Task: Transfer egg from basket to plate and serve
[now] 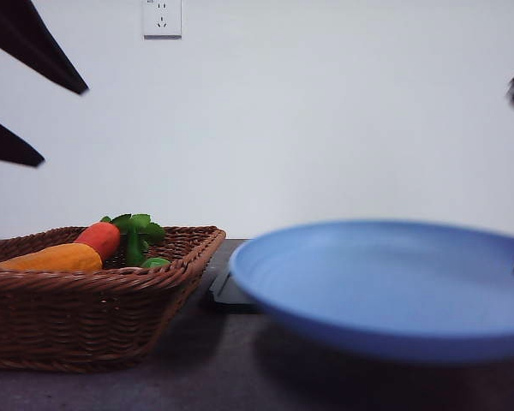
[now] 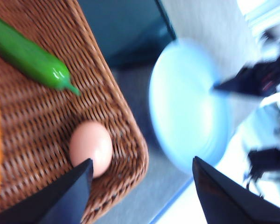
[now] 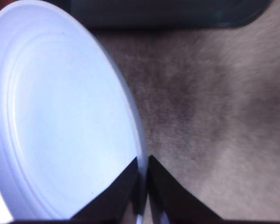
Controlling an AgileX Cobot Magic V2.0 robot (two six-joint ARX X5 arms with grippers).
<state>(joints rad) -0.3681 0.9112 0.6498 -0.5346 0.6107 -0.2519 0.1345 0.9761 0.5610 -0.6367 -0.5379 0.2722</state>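
Left wrist view shows the left claw [image 2: 140,186] spread wide over the basket [image 2: 126,135] corner, the egg [image 2: 91,147] well below both fingers, so reach down until both fingers hug it, while the right claw [image 3: 143,170] pinches the blue plate's [image 3: 60,121] rim.

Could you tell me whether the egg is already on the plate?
No, the egg lies in the basket, near its corner, while the plate is bare.

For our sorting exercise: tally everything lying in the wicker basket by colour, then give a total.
Orange: 2, the yellow-orange vegetable and the carrot
Green: 1, the long green vegetable
Pinkish-brown: 1, the egg
Total: 4
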